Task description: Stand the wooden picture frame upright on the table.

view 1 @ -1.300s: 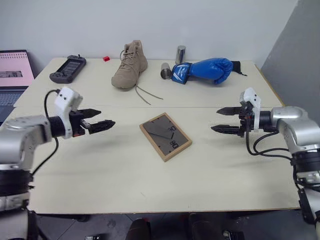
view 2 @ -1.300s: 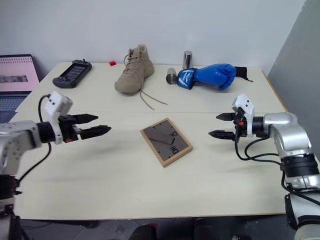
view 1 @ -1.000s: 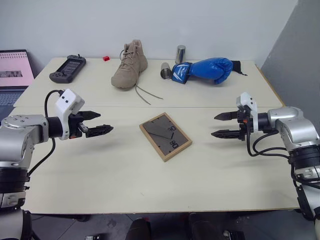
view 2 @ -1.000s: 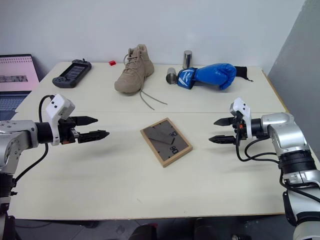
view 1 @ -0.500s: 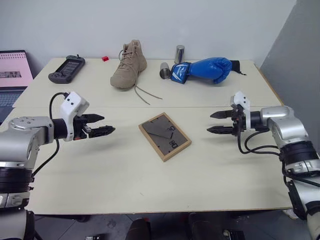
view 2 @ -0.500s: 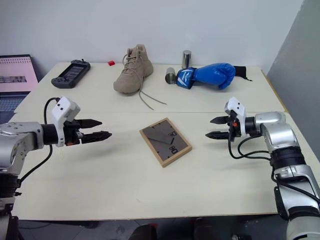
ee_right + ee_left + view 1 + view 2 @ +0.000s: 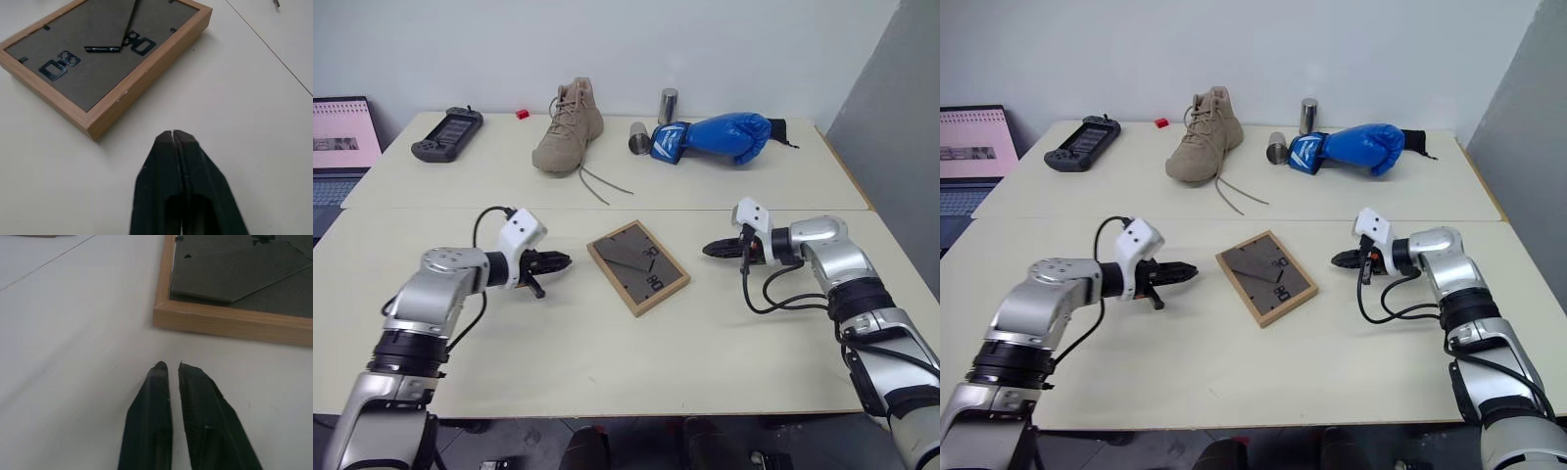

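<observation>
Your left gripper [image 7: 558, 262] sits clenched and empty just left of the wooden picture frame [image 7: 637, 265], which lies back-up at mid table [image 7: 607, 352], long axis running far-left to near-right; your right gripper [image 7: 713, 250], also clenched on nothing, hangs a little farther off to its right. Boot [image 7: 567, 128], boxing glove [image 7: 720, 136] and cans [image 7: 666, 106] stand well clear at the far edge. In your left wrist view, the frame's corner lies just past the fingertips [image 7: 159, 368]. In your right wrist view, its side edge faces you, nothing between.
</observation>
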Available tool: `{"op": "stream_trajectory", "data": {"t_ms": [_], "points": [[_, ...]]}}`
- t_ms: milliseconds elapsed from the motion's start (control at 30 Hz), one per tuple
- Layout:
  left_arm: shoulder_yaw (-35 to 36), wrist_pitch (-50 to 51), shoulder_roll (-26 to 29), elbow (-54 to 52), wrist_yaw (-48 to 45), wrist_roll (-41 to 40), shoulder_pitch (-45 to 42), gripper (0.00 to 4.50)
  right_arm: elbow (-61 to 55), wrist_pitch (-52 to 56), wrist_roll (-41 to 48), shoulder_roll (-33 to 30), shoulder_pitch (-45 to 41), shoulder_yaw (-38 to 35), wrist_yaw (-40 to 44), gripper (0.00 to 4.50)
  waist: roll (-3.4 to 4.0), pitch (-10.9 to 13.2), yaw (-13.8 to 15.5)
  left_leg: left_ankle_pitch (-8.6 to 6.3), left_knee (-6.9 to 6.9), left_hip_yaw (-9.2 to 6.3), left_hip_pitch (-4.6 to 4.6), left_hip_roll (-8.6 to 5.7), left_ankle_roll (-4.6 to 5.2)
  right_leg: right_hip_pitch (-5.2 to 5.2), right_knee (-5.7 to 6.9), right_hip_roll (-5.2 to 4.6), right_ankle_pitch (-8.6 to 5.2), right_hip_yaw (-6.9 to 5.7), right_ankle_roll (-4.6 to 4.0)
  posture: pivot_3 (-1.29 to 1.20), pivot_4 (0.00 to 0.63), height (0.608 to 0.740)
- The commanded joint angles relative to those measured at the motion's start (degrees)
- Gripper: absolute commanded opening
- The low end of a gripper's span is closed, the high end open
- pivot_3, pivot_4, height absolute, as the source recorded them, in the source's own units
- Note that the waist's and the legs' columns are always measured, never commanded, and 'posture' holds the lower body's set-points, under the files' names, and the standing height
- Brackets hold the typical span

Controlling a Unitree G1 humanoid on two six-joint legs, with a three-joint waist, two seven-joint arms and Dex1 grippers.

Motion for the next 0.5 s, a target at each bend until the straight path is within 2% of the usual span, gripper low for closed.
{"op": "stream_trajectory", "data": {"t_ms": [33, 167, 267, 500], "points": [[-1.0, -3.7, -2.3, 3.6, 0.2, 1.9, -3.2, 0.03, -2.7, -2.1, -1.0, 0.8, 0.7, 0.5, -0.2, 0.00, 0.00, 0.0, 0.0, 0.01, 0.01, 0.00, 0.00, -0.01, -0.01, 0.00, 0.04, 0.00, 0.00, 0.00, 0.00, 0.00, 0.150, 0.740], [-2.9, -7.1, -5.3, 10.0, 0.7, 4.5, -7.0, 0.03, -7.5, -0.7, -1.5, 1.4, 3.6, 2.0, 1.0, 0.00, 0.00, 0.0, 0.0, 0.02, 0.02, -0.04, 0.00, -0.01, -0.03, 0.00, 0.08, 0.00, 0.00, -0.03, 0.00, 0.00, 0.150, 0.740], [-5.7, -10.1, -8.9, 16.5, 0.8, 7.7, -11.1, 0.03, -15.4, 2.6, 0.0, 1.3, 7.0, 3.6, 3.9, 0.00, 0.00, 0.0, 0.2, 0.02, 0.02, -0.07, 0.00, -0.02, -0.02, 0.02, 0.09, 0.00, 0.00, -0.05, 0.00, 0.00, 0.150, 0.740], [-5.7, -13.6, -12.7, 23.3, 0.5, 10.1, -15.8, 0.03, -25.8, 10.6, 2.8, 1.6, 10.4, 3.4, 4.5, 0.00, 0.01, 0.0, 0.3, 0.03, 0.06, -0.13, -0.02, -0.04, -0.03, 0.04, 0.10, 0.00, 0.00, -0.11, 0.00, 0.00, 0.150, 0.740]]}}
